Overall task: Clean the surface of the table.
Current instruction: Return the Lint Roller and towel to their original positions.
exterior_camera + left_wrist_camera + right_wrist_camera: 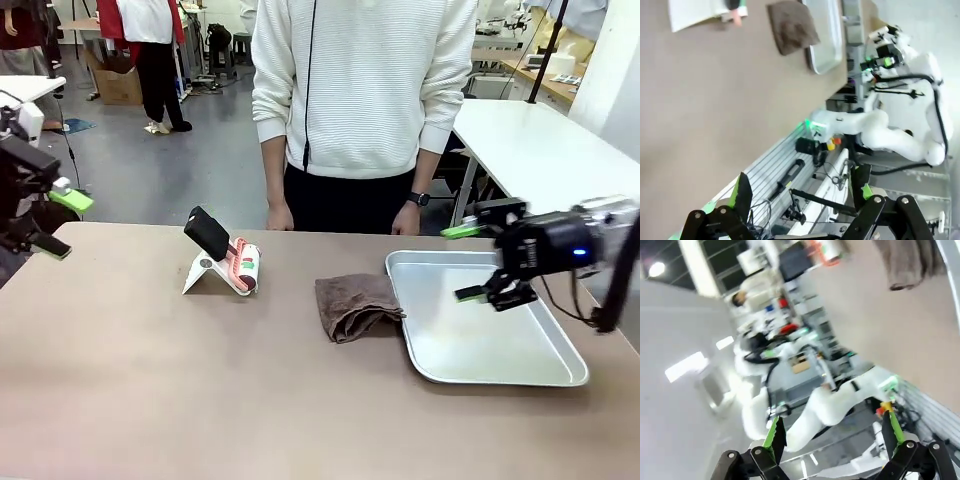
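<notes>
The table [150, 380] has a matte brown top, and a folded brown cloth [357, 305] lies near its middle, touching the left rim of a metal tray [530, 375]. My left gripper [62, 222] hovers open above the table's far left edge, holding nothing. My right gripper [465, 262] hangs open over the tray's far part, also holding nothing. In the left wrist view the open gripper [802, 192] points along the table [715, 100] towards the cloth [792, 32] and tray [825, 40]. The right wrist view shows its open gripper [834, 432], the table [890, 330] and the cloth [912, 262].
A black-handled brush on a white stand [210, 268] with a red-and-white item beside it sits at the table's far left-centre. A person [360, 100] in a white sweater stands at the far edge, hands by the table. A white table [540, 150] stands behind on the right.
</notes>
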